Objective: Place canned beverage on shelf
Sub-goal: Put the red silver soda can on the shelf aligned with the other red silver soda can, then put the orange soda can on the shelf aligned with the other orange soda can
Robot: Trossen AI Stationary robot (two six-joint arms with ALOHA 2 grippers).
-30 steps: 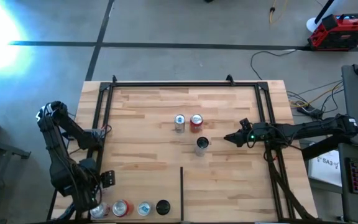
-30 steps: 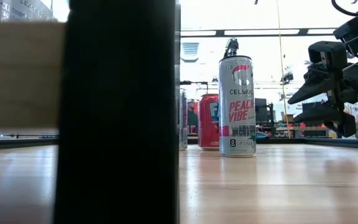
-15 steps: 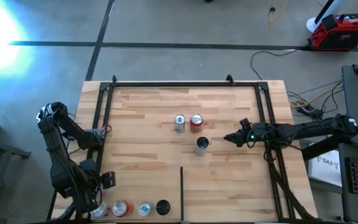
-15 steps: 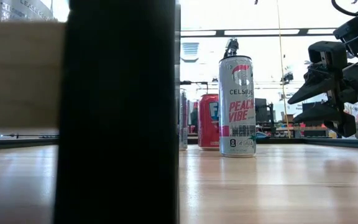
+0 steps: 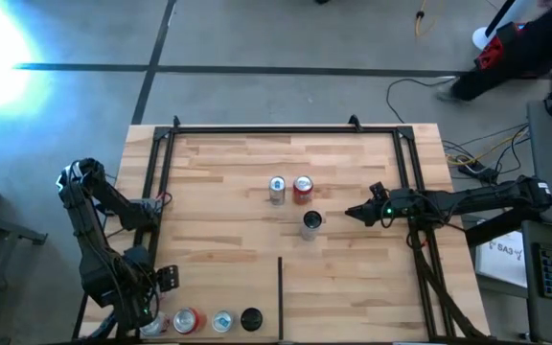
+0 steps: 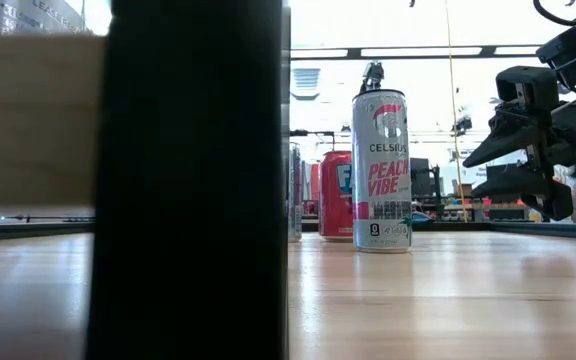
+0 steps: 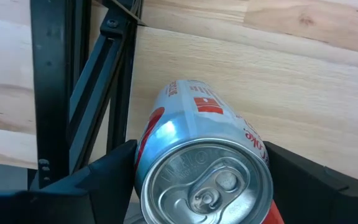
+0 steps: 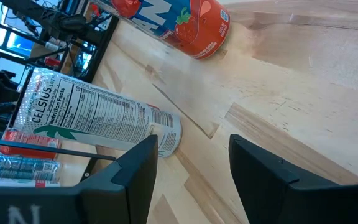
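The shelf (image 5: pixel 228 163) is a light wooden board framed by black rails, with a thin black divider strip (image 5: pixel 280 297) at its near edge. Three cans stand on it: a silver one (image 5: pixel 276 189), a red one (image 5: pixel 302 188) and a tall white Celsius can (image 5: pixel 311 222). My left gripper (image 5: pixel 149 318) is at the near left corner, part open around a silver and red can (image 7: pixel 204 168). My right gripper (image 5: pixel 350 213) is open and empty, just right of the Celsius can (image 6: pixel 381 170), a little above the board. My left gripper has the silver and red can between its two fingers, one on each side of the can's wall (image 7: pixel 143 146) below the top rim. The fingers come from above, pointing down. The can stands about upright; I cannot tell whether its base is on the board.
A red can (image 5: pixel 186 321), a silver can (image 5: pixel 221 321) and a black can (image 5: pixel 250 318) stand in a row along the near edge, right of my left gripper. A dark upright (image 6: pixel 188 180) blocks the left of the low view. A person (image 5: pixel 516 48) is beyond the far right corner.
A person has come into the high view at the far right, beyond the table. Both grippers and the cans have kept still.
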